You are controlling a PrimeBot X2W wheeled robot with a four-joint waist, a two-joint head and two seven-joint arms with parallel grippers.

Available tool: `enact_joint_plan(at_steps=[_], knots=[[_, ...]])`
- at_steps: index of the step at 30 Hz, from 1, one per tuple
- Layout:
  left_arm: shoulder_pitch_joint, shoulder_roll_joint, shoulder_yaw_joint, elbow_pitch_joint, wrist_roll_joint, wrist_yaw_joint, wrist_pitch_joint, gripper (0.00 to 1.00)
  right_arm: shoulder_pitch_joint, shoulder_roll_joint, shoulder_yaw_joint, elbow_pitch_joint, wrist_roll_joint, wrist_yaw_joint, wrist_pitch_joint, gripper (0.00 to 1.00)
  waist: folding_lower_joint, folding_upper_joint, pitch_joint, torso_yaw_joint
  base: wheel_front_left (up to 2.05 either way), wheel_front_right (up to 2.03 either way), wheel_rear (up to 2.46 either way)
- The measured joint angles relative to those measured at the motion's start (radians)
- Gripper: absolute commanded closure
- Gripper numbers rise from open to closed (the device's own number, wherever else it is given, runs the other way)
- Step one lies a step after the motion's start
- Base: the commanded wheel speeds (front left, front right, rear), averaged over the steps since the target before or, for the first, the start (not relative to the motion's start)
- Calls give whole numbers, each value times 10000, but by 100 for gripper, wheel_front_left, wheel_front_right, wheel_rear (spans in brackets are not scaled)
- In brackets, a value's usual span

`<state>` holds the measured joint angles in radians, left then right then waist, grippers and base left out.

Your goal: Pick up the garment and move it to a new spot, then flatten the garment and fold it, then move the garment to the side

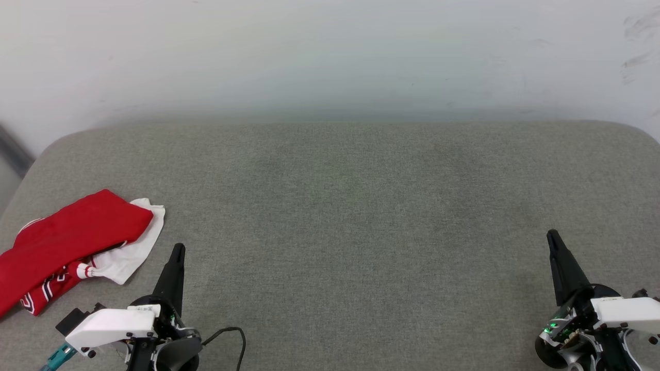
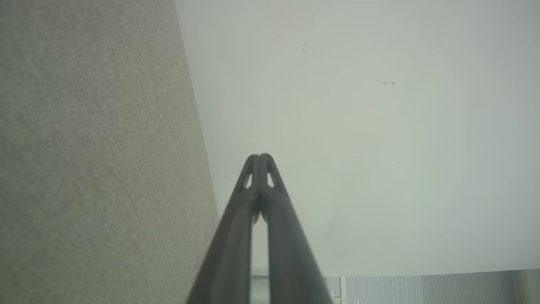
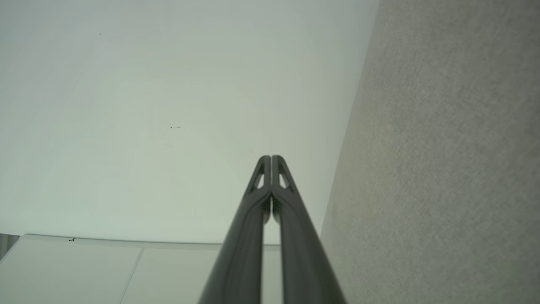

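Lying bunched at the near left of the grey cushioned surface (image 1: 361, 232), the red jersey (image 1: 72, 232) looks rumpled rather than neatly folded, so I judge that pick-up, flattening and folding are all left to do. The left gripper (image 1: 178, 249), just right of it, and the right gripper (image 1: 553, 236), well apart at the near right, have their fingers pressed together, holding nothing

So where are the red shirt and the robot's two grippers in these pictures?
red shirt (image 1: 67, 237), head view, on the red body fabric.
left gripper (image 1: 178, 251), head view, at its closed fingertips.
right gripper (image 1: 553, 238), head view, at its closed fingertips.
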<state>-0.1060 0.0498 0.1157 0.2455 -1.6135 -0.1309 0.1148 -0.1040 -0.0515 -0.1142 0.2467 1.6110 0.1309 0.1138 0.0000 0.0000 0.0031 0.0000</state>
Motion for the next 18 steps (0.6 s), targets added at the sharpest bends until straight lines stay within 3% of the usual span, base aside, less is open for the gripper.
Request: enact_joint_plan(at_steps=[18], knots=[[0,0,-2,0,0,0,-2,100,0,0,0,0,2,0,0,100,0,0,0,0,0,0,0]])
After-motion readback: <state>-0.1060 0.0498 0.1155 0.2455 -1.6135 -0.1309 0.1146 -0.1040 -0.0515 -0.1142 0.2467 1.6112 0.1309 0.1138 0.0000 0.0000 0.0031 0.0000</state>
